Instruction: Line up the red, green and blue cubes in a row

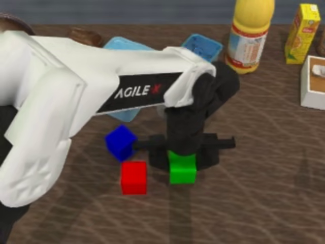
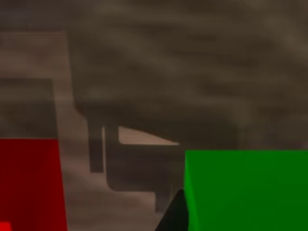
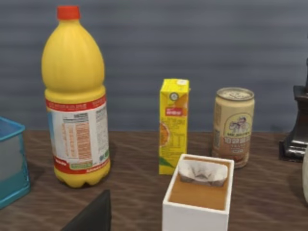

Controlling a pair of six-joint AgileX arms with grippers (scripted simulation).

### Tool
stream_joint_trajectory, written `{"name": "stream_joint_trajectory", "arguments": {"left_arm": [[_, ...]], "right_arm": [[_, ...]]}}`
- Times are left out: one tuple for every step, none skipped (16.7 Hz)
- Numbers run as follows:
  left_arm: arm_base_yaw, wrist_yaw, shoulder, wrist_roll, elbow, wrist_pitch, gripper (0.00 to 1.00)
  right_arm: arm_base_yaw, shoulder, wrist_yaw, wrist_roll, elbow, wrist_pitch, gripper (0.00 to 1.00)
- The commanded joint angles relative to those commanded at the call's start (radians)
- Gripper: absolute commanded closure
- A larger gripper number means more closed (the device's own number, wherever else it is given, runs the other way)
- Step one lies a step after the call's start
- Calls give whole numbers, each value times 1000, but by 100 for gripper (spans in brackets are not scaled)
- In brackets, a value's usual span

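Left gripper (image 1: 181, 152) down at mid-desk over the green cube (image 1: 182, 168), grip state unclear, red cube (image 1: 133, 177) just beside, blue cube (image 1: 121, 142) behind; risk: a fingertip clipping red while lifting off.

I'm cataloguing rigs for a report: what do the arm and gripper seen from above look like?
The left arm has bulky, rounded white shells and a black panel lettered AGILE in white with a red X. Its wrist and the left gripper are matte black and blocky, with a black crossbar.
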Motion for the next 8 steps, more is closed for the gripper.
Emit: {"name": "stream_joint_trajectory", "arguments": {"left_arm": [[-1,0,3,0,-6,7,100],[-1,0,3,0,-6,7,100],[-1,0,3,0,-6,7,100],[-1,0,3,0,-6,7,100],[-1,0,3,0,-6,7,92],[-1,0,3,0,-6,7,85],[-1,0,3,0,-6,7,77],[-1,0,3,0,-6,7,70]], "right_arm": [[0,0,0,0,0,0,0],[0,0,0,0,0,0,0],[0,0,0,0,0,0,0],[0,0,0,0,0,0,0],[0,0,0,0,0,0,0],[0,0,0,0,0,0,0],[0,0,0,0,0,0,0],[0,0,0,0,0,0,0]]}}
